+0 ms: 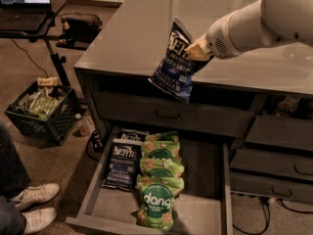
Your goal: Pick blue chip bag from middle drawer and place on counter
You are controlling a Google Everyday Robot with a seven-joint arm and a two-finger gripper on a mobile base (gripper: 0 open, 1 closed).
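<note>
The robot's pale two-finger gripper (198,48), at the end of a thick white arm (264,17) reaching in from the right, is closed on the upper right edge of a crinkly dark blue foil chip bag with white lettering (173,68). The bag hangs tilted in the air, its top over the front part of the smooth glossy grey counter (137,31) and its lower end dangling past the counter's front edge, in front of the dark cabinet face. Below, the wide, shallow dark grey-brown middle drawer (206,179) stands pulled out. Inside it, on the left, lie two more dark blue chip bags (122,161), one partly over the other, and just beside them to the right a row of overlapping green "dang" bags (159,179); the right part of the drawer floor is bare. On the floor at far left sits a dark plastic crate (43,115) holding greenish packets, and a pair of white shoes (33,203) shows at the lower left corner. An open laptop (24,1) rests on a stand at upper left.
</note>
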